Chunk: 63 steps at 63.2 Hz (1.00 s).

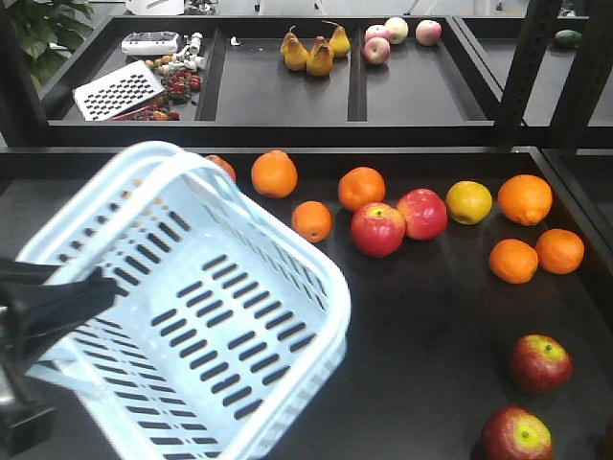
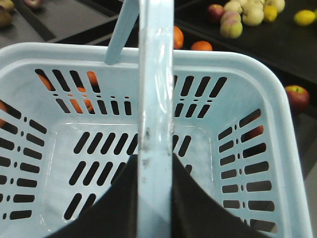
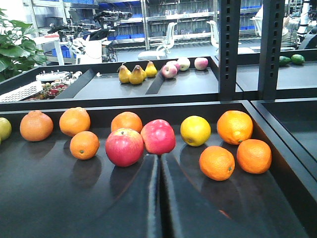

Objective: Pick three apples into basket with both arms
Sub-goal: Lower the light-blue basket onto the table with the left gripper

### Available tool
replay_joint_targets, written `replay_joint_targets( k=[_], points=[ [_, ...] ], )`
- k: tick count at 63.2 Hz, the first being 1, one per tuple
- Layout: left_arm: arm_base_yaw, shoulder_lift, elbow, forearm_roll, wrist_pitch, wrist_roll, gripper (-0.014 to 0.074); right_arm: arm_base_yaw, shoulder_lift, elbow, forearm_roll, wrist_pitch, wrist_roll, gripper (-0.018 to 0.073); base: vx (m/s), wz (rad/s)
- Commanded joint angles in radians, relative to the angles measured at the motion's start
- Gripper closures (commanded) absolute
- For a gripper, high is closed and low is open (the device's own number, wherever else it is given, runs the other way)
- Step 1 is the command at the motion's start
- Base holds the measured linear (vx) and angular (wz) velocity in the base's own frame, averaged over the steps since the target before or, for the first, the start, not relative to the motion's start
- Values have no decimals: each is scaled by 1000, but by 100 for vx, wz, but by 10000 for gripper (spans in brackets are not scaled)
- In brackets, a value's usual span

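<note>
Left claw (image 2: 154,166) is clamping the basket (image 2: 225,58) handle, right claw (image 3: 159,159) closed and empty; we are risking the basket swinging loose.

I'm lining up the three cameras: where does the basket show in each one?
Front view: the basket fills the lower left, tilted.
Left wrist view: it fills the picture, handle down the middle.
Right wrist view: not in it.
Shared landmark: the pears on the back shelf, in front and right wrist views.
</note>
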<state>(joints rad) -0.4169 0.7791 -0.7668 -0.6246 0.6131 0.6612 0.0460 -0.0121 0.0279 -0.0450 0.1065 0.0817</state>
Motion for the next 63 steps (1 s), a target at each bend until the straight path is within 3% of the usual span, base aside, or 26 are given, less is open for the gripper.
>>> replay_joint_targets(
  k=[1, 16, 29, 40, 63],
  points=[
    [0, 86, -82, -146, -21, 163, 603, -7, -13, 14, -10, -68, -5, 564, 0, 0],
    [0, 290, -203, -307, 90, 417, 603, -7, -13, 14, -10, -68, -5, 564, 0, 0],
    [0, 489, -379, -301, 254, 520, 603, -7, -13, 14, -10, -68, -5, 564, 0, 0],
    [0, 659, -563, -300, 389, 545, 603, -7, -13, 14, -10, -68, -5, 564, 0, 0],
    [0, 914, -796, -295, 433, 546, 603, -7, -13, 14, -10, -68, -5, 564, 0, 0]
  ],
)
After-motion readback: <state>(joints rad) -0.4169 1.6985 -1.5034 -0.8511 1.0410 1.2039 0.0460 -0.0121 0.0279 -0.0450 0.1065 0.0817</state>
